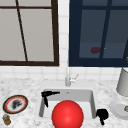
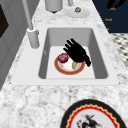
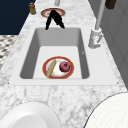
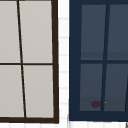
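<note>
My left hand (image 1: 47, 94) hovers over the sink's (image 1: 93, 100) left end, open, with straight fingers pointing right and the thumb down. The left side view shows this hand (image 2: 76, 52) above a red-rimmed plate (image 2: 65, 70) on the sink floor. On that plate (image 3: 45, 67) lie a dark red apple (image 3: 65, 66) and a tan breadstick (image 3: 51, 68). In the right side view the left hand (image 3: 53, 18) hangs at the basin's far end. My right hand (image 1: 102, 115) floats by the sink's front right corner, holding nothing. A big red ball (image 1: 67, 115) hides the front of the basin in the front view.
The faucet (image 1: 68, 77) stands behind the basin. A decorated plate (image 1: 15, 104) and a small brown jar (image 1: 6, 120) sit on the left counter. On the right counter are a white plate (image 1: 117, 108) with a small morsel and a tall white canister (image 1: 123, 82).
</note>
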Available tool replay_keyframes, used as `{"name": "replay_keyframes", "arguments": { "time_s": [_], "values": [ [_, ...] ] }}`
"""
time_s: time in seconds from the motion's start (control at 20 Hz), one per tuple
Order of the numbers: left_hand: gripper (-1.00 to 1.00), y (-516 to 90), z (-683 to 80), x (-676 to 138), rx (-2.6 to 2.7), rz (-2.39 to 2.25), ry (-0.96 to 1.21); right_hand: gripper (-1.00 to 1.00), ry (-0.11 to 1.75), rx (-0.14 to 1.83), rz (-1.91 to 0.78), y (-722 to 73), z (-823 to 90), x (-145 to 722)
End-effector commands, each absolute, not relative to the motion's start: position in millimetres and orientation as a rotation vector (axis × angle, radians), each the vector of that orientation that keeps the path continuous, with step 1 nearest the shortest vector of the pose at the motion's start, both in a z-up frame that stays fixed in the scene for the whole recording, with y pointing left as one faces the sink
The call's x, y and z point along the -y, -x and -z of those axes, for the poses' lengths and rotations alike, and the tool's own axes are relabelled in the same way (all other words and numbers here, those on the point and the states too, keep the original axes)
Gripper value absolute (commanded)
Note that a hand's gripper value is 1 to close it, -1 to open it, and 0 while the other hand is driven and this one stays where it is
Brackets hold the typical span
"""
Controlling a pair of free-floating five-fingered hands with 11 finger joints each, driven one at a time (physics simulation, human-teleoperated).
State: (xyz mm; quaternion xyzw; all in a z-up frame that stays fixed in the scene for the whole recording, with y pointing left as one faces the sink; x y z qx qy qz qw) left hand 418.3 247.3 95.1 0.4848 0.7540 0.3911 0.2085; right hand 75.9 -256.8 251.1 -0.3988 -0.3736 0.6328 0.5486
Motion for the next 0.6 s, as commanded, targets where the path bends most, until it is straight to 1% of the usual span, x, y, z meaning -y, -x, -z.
{"name": "replay_keyframes", "arguments": {
  "time_s": [0.0,0.1,0.2,0.25,0.4,0.45,0.55],
  "values": [
    [-1.00,-422,-102,-249,-2.191,-1.172,-1.299,0.00,0.945,0.885,-1.499,-76,-251,257],
    [-1.00,-420,-99,-252,-2.197,-1.196,-1.270,0.00,0.945,0.885,-1.499,-76,-251,257],
    [-1.00,-421,-99,-264,-2.155,-1.147,-1.308,0.00,0.945,0.885,-1.499,-76,-251,257],
    [-1.00,-423,-98,-254,-2.117,-1.115,-1.337,0.00,0.945,0.885,-1.499,-76,-251,257],
    [-1.00,-421,-99,-267,-2.096,-1.075,-1.355,0.00,0.945,0.885,-1.499,-76,-251,257],
    [-1.00,-397,-99,-258,-2.103,-1.127,-1.323,0.00,0.945,0.885,-1.499,-76,-251,257],
    [-1.00,-401,-97,-258,-2.130,-1.304,-1.340,0.00,0.945,0.885,-1.499,-76,-251,257]
  ]
}}
